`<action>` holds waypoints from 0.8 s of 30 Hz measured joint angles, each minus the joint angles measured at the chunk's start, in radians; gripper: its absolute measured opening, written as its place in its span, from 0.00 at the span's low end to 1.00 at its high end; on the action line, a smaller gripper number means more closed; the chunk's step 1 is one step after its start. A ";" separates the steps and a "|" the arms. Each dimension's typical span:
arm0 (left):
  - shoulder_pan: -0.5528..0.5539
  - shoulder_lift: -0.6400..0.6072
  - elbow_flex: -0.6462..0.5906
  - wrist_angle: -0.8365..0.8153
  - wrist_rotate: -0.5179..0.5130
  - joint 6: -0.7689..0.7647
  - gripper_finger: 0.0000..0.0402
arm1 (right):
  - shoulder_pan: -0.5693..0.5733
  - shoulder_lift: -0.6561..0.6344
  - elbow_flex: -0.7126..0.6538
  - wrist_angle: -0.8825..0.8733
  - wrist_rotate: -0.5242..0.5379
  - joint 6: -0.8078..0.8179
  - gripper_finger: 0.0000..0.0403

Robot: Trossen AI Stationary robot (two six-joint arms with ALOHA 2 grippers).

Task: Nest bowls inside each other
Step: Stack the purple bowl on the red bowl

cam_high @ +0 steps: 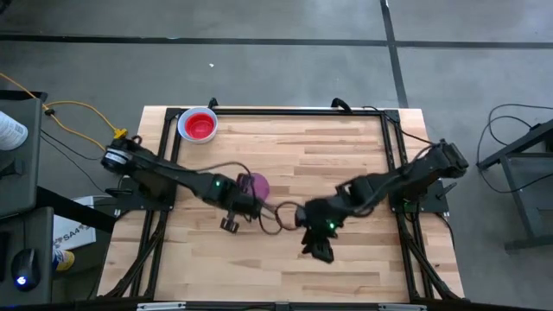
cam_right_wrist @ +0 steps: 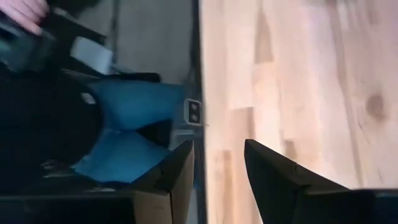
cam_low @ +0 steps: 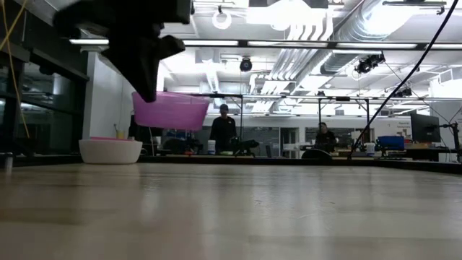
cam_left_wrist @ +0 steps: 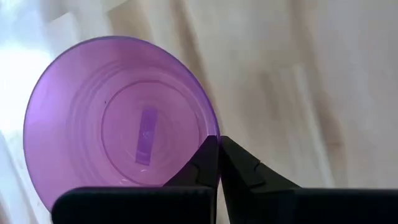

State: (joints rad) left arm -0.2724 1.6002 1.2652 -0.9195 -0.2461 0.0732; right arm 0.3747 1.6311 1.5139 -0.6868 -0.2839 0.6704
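Note:
A purple bowl [cam_high: 258, 184] hangs above the table's middle, with my left gripper [cam_high: 246, 199] shut on it; the low view shows the purple bowl [cam_low: 171, 110] clear of the wood, mouth up. A red bowl [cam_high: 199, 126] sits nested in a white bowl [cam_low: 110, 150], which rests on its base at the table's far left. My right gripper [cam_high: 320, 251] stands open above the table's near middle, nothing between its fingers [cam_right_wrist: 267, 168]. My left gripper pinches the purple bowl's rim [cam_left_wrist: 208, 127] at one spot, one finger inside the bowl and one outside. The fingers [cam_left_wrist: 202, 163] come from above, slanting down. The bowl hangs lifted clear of the table, roughly level with its mouth up.
The table's black frame rail [cam_high: 294, 111] runs along the far edge. A person in blue [cam_right_wrist: 127, 130] sits beyond the table's near edge, with a hand [cam_right_wrist: 25, 14] showing. Bare wood [cam_high: 346, 155] lies to the right of the purple bowl.

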 joint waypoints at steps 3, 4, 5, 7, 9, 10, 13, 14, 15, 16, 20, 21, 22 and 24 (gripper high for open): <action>0.062 -0.061 -0.061 0.030 0.000 -0.012 0.00 | 0.052 0.001 0.000 -0.037 0.096 0.021 0.34; 0.085 -0.082 -0.081 0.042 0.000 -0.016 0.00 | 0.071 0.001 0.000 -0.045 0.130 0.030 0.34; 0.107 -0.102 -0.100 0.054 0.000 -0.018 0.00 | 0.089 0.001 0.000 -0.054 0.165 0.041 0.34; 0.157 -0.151 -0.137 0.058 0.002 -0.019 0.00 | 0.125 0.001 0.000 -0.074 0.224 0.067 0.34; 0.211 -0.200 -0.169 0.052 0.005 -0.019 0.00 | 0.157 0.001 0.000 -0.088 0.269 0.096 0.34; 0.240 -0.227 -0.187 0.051 0.007 -0.019 0.00 | 0.172 0.001 0.000 -0.096 0.292 0.113 0.34; 0.335 -0.305 -0.229 0.031 0.014 -0.018 0.00 | 0.208 0.001 0.000 -0.115 0.366 0.158 0.34; 0.370 -0.333 -0.241 0.022 0.016 -0.018 0.00 | 0.219 0.001 0.000 -0.122 0.389 0.171 0.34; 0.407 -0.360 -0.253 0.014 0.016 -0.011 0.00 | 0.230 0.001 0.000 -0.127 0.412 0.184 0.34; 0.443 -0.390 -0.265 0.011 0.021 0.003 0.00 | 0.241 0.001 0.000 -0.127 0.429 0.197 0.34; 0.601 -0.482 -0.298 0.005 0.041 0.052 0.00 | 0.276 0.006 -0.005 -0.124 0.467 0.231 0.34; 0.642 -0.500 -0.301 0.007 0.056 0.065 0.00 | 0.282 0.007 -0.009 -0.126 0.477 0.236 0.34; 0.685 -0.515 -0.305 0.011 0.074 0.080 0.00 | 0.288 0.009 -0.013 -0.128 0.487 0.243 0.34; 0.765 -0.534 -0.310 0.010 0.095 0.112 0.00 | 0.295 0.009 -0.024 -0.116 0.494 0.252 0.34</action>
State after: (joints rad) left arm 0.4931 1.0658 0.9552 -0.9092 -0.1511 0.1848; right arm 0.6699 1.6405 1.4902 -0.8032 0.2102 0.9228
